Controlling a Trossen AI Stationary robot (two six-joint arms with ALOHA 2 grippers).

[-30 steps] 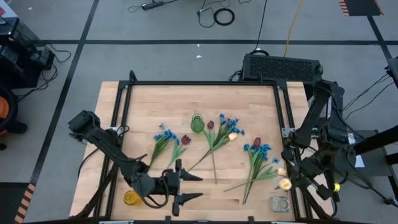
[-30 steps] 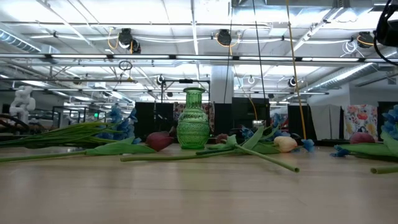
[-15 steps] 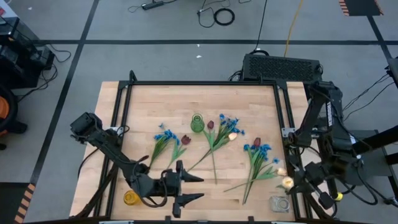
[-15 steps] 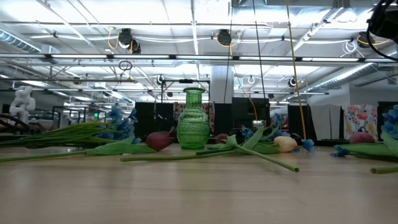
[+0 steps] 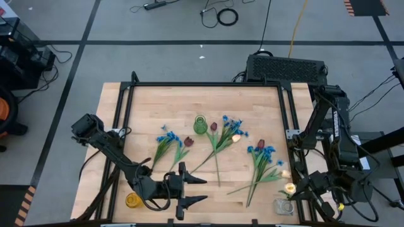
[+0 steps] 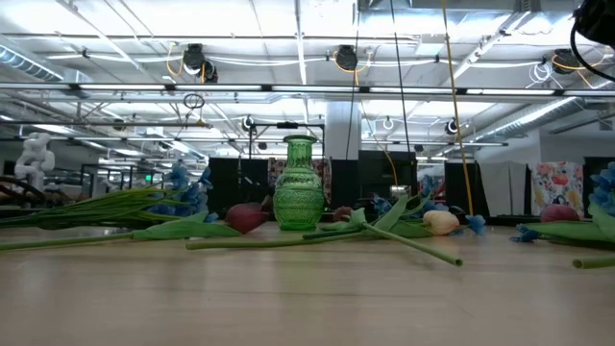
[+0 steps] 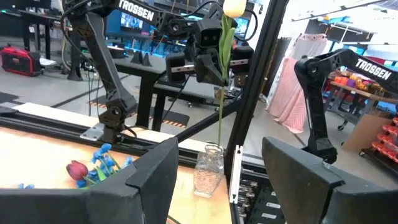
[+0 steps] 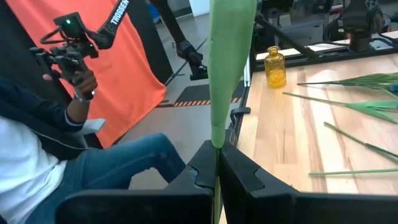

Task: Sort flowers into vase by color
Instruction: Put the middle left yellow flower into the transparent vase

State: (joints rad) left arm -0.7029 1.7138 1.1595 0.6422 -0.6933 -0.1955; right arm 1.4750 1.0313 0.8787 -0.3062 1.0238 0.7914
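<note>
The right end effector (image 7: 214, 59) hangs over the tabletop's (image 5: 252, 104) near right corner, clenched on the green stem of a cream tulip (image 7: 234, 7). In the left wrist view the tulip stands upright, its bloom at the top and its stem running down into the mouth of a clear vase (image 7: 208, 170) that sits at the tabletop's edge. From above, the bloom (image 5: 290, 187) shows just beside the clear vase (image 5: 283, 206). In the right wrist view the stem (image 8: 230, 62) rises from between that arm's closed fingers (image 8: 199, 171).

The left end effector (image 5: 192, 190) hangs high near the front edge, left of centre, its fingers (image 7: 149, 180) spread apart and holding nothing. A yellow vase (image 5: 132, 200) stands near it at the front left.

A green vase (image 5: 200, 125) stands upright around the middle of the tabletop. The rest of the flowers lie flat in three bunches: one (image 5: 167, 144) left of the green vase, with blue blossoms and a dark red tulip; one (image 5: 222, 135) just right of it, with blue blossoms and red and cream tulips; and one (image 5: 262, 161) further right, with blue blossoms and a red tulip (image 7: 77, 168).

In the right wrist view a seated person (image 8: 74, 155) beyond the tabletop holds a black handheld device.
</note>
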